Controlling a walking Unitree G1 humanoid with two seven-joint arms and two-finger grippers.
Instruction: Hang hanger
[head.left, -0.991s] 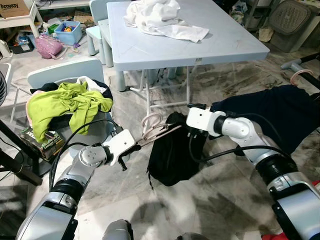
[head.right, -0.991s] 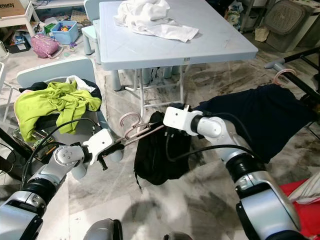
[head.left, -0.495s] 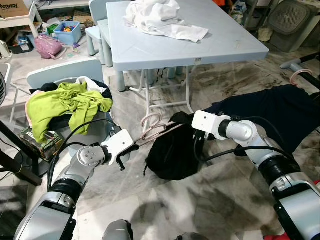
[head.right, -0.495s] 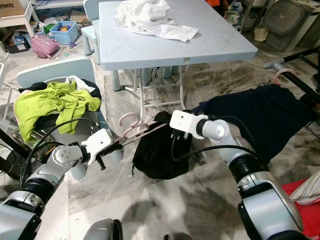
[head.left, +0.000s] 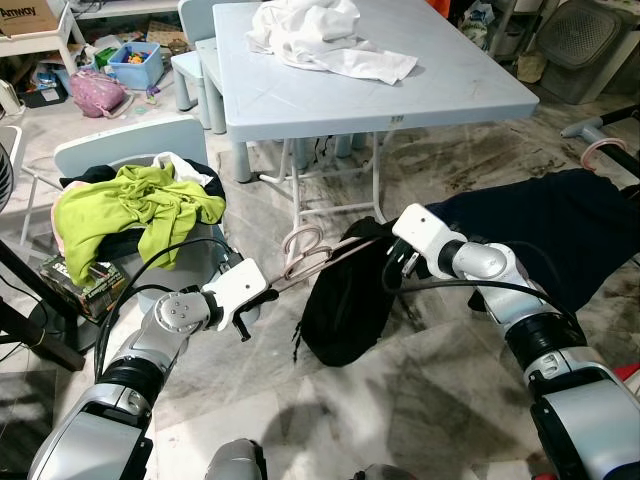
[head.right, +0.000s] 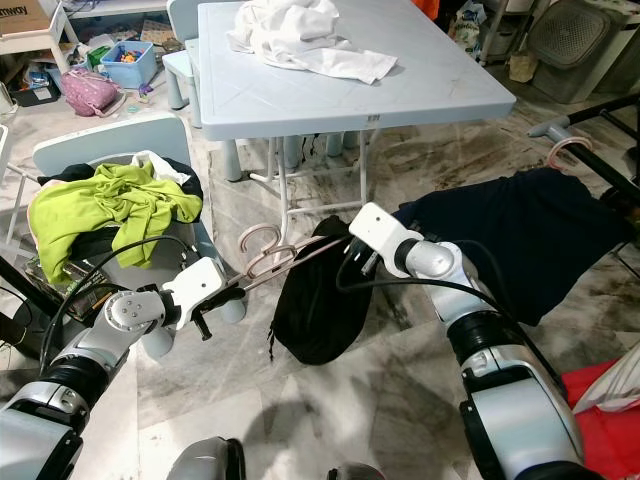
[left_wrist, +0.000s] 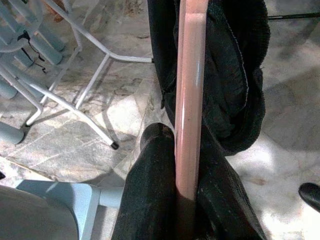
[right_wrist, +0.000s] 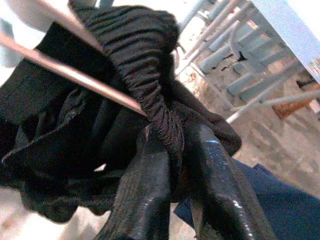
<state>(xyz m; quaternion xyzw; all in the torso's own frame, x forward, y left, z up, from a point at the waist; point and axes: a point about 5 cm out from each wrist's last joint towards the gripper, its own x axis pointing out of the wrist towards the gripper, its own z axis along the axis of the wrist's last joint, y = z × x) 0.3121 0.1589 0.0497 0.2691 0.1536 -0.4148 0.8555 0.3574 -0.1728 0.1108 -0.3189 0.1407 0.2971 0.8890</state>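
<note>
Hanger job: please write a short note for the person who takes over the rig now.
Left gripper: shut on the pink hanger, at its left end.
Right gripper: shut on the black garment, bunched at the hanger's other end.
Both are held low over the floor, in front of the table.
Done: the garment is partly on the hanger.
Left: finish dressing the hanger, then hang it.

Both arms reach forward, left hand and right hand clamped.
</note>
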